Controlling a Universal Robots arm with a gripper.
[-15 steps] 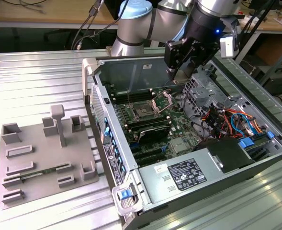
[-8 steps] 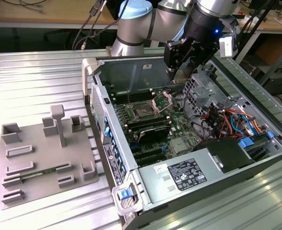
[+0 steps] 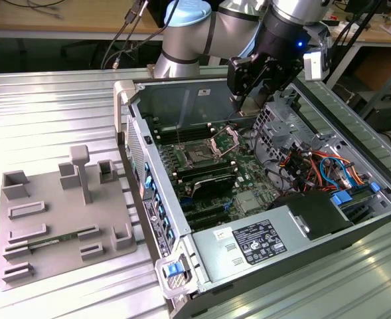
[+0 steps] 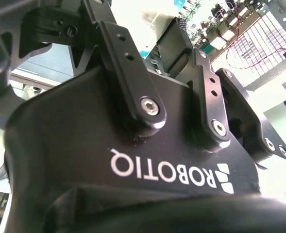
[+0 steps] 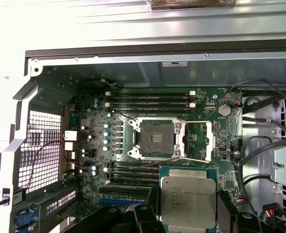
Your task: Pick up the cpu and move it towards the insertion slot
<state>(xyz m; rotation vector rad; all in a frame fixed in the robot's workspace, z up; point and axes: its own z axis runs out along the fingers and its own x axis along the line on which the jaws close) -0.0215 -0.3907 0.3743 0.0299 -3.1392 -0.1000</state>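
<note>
Black fingers: in the first wrist view two dark fingers flank the cpu on opposite edges; they look clenched on it, holding it flat with the silvery top facing the camera.
Cpu: lifted, hanging above the green board, just beside the insertion slot but not yet over it; level carriage suits a chip that must drop in square.
Insertion slot: dark centre bare, silver bracket swung aside, so the socket stands ready to receive.
Gripper: in the exterior view the gripper reaches down into the open computer case near its far wall, off to the right of the slot.
Grey tray: the tray lies outside the case, toward the exterior view's left, well apart from the arm.
</note>
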